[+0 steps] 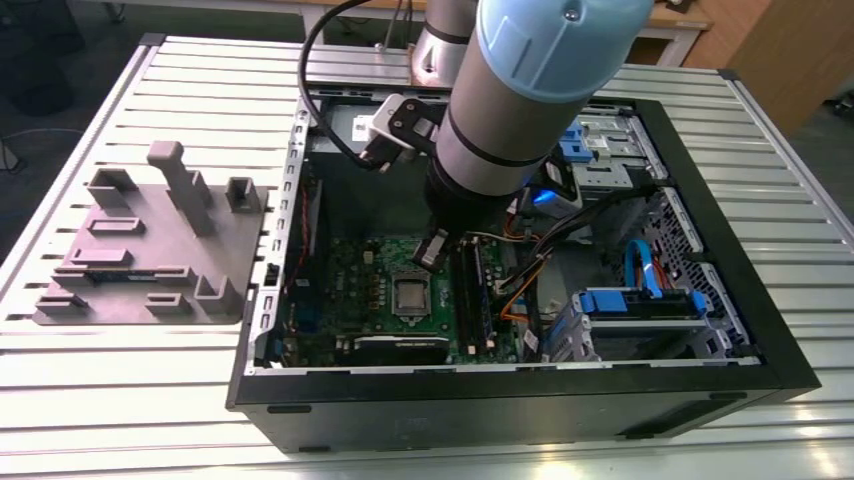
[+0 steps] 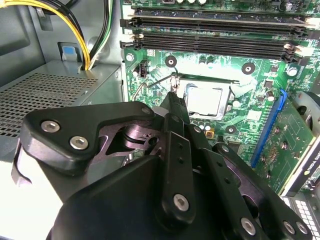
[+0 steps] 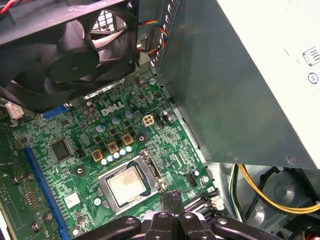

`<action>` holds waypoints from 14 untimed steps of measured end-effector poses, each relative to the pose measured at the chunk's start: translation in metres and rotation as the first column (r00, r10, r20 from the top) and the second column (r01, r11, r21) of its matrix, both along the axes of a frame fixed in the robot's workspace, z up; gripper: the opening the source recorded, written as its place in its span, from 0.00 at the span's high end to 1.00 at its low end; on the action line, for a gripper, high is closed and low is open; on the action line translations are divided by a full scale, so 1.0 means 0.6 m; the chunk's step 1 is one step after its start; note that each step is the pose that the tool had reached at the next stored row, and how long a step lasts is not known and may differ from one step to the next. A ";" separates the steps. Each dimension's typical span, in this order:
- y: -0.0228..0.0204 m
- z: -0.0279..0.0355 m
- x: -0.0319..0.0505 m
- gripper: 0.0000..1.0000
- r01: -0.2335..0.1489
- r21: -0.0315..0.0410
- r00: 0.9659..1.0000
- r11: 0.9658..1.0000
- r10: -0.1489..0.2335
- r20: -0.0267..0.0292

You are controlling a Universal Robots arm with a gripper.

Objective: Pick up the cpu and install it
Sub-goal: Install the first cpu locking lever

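Pincer [image 2: 174,94] narrow: fingertips pressed together, nothing held between them. Tips low over green board [image 2: 155,55], at thin wire lever [image 2: 146,84] of socket; touching wire or just above it, cannot tell. Cpu [image 2: 204,98] lies flat in socket, metal frame around it, just beside tips, on side away from grey power box [image 3: 240,75]. Chip not touched by tips. Judgement: step in hand looks like lever work. Keep tips on wire only, go slow, no pressure on chip top or small board parts.

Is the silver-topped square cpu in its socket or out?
In: the cpu lies flat inside the metal socket frame on the green motherboard, in both wrist views.
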State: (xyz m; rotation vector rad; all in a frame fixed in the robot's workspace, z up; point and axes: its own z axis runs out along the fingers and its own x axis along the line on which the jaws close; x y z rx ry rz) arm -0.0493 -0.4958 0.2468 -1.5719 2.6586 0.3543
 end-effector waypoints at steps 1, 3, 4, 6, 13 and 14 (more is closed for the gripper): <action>0.0000 0.000 0.000 0.90 0.000 0.000 1.000 1.000 0.000 0.000; 0.0000 0.000 0.000 0.90 0.000 0.000 1.000 1.000 0.000 0.000; 0.0000 0.000 0.000 0.90 0.000 0.000 1.000 1.000 0.000 0.000; 0.0000 0.000 0.000 0.90 0.000 0.000 1.000 1.000 0.000 0.000; 0.0060 0.000 0.017 0.90 0.000 0.000 1.000 1.000 0.000 0.000; 0.0073 0.000 0.019 0.90 0.000 0.000 1.000 1.000 0.000 0.000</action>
